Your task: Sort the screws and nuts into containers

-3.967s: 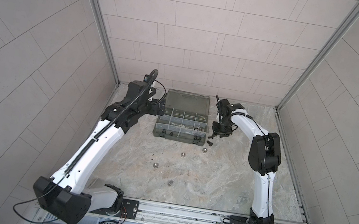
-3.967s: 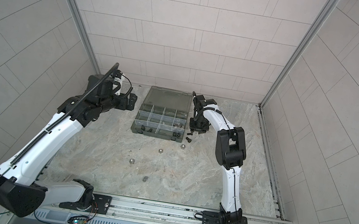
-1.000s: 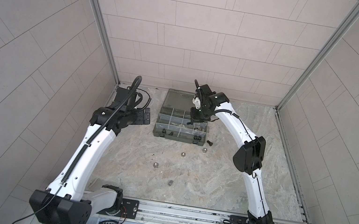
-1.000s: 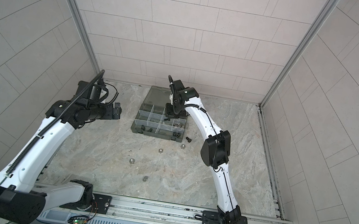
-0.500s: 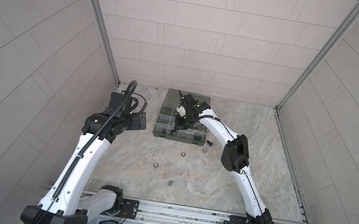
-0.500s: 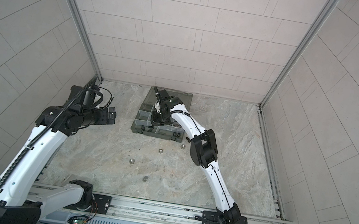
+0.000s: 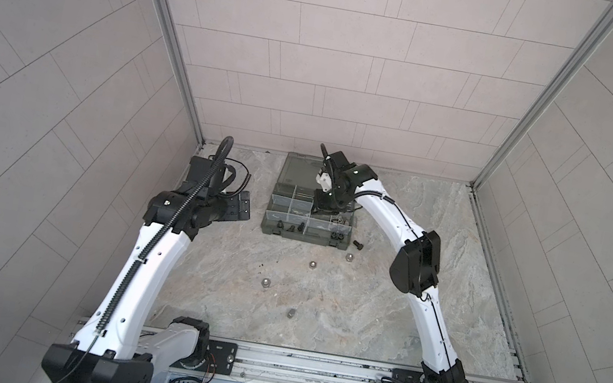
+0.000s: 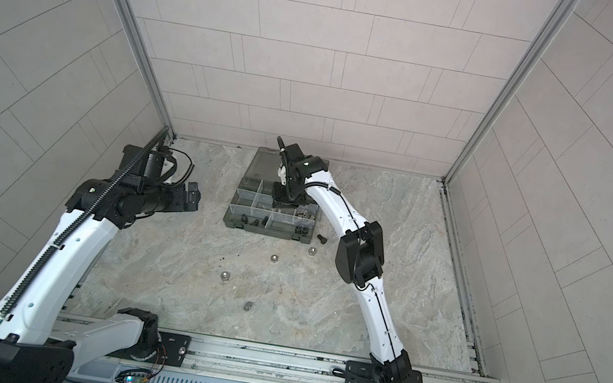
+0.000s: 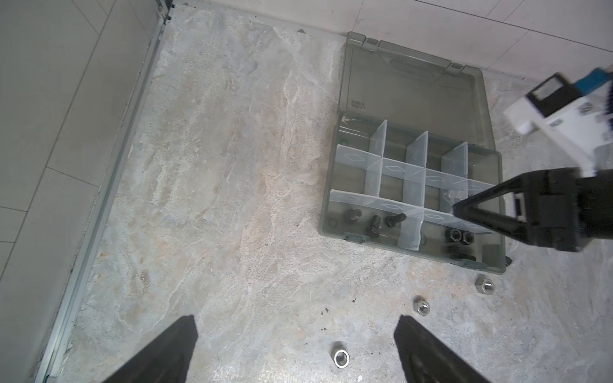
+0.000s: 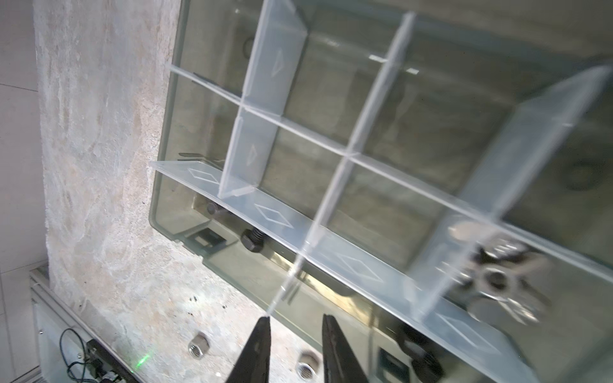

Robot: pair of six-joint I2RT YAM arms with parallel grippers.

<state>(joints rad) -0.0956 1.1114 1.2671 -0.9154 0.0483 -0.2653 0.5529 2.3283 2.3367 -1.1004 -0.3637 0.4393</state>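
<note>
Black screws (image 9: 394, 219) share one cell (image 9: 336, 232), black nuts (image 9: 454, 235) another; right tool (image 10: 295, 320) barely parted, left tool (image 9: 297, 318) wide, both empty.

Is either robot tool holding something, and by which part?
No, nothing is held. The left tool gapes wide over the floor; the right tool is slightly open above the organizer case, with nothing between.

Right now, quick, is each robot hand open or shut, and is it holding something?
Left gripper: wide open, holding nothing.
Right gripper: open a little, nothing between its jaws, above the organizer case.
</note>
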